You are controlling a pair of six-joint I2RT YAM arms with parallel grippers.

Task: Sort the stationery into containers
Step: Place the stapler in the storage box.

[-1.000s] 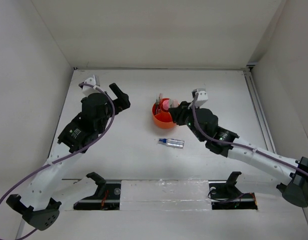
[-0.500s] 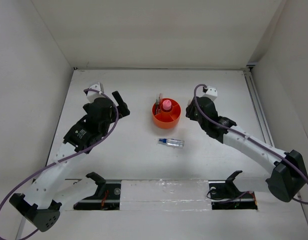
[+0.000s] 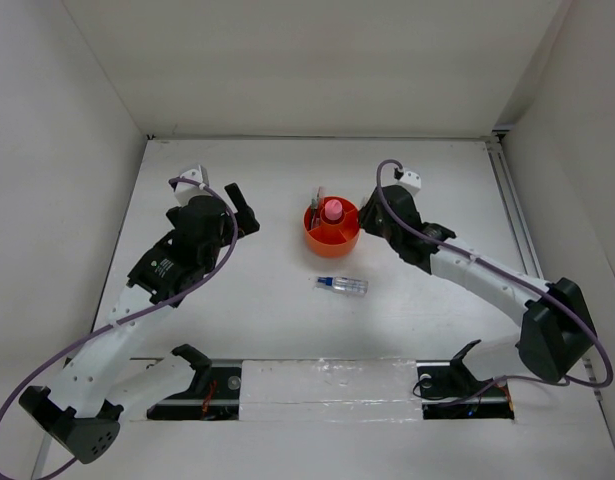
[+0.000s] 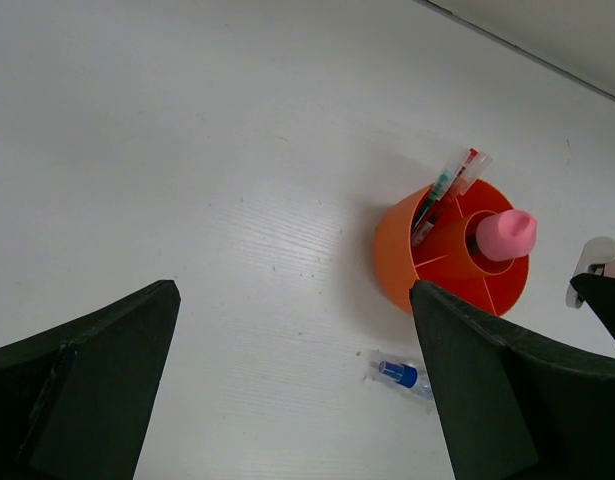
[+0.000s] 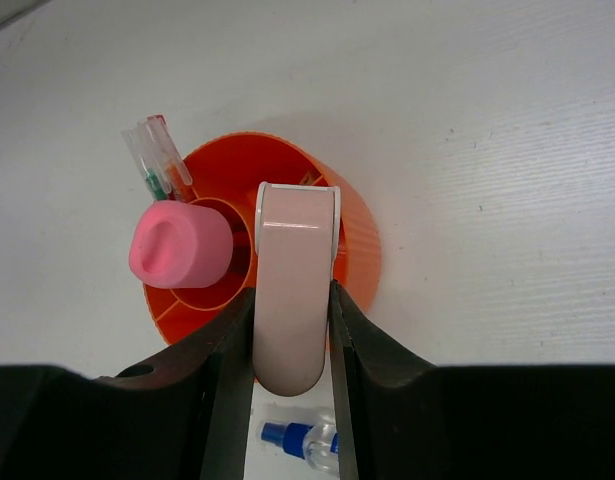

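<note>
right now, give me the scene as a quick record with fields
organizer: orange, round, mid-table
pink tube: upright in the central well
pens: leaning in an outer compartment
blue-capped tube: lying on the table, near side of the organizer
stapler: gripped in the right hand, near the organizer
left hand: open, empty, off to the left

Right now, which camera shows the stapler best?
Right wrist: the stapler fills the centre, clamped in the right gripper. Left wrist catches only a sliver at its right edge; in top external the arm hides it.
</note>
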